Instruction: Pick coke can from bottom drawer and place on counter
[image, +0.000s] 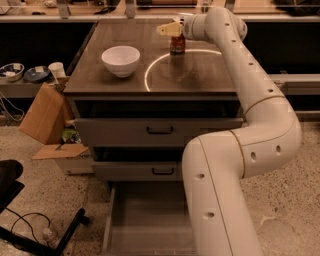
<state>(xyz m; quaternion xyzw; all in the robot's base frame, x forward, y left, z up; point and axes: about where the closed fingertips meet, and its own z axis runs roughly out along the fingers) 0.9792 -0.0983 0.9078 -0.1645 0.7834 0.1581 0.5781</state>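
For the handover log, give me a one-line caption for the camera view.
Pincer at the top of the coke can standing on the counter, white bowl apart; bottom drawer open below.
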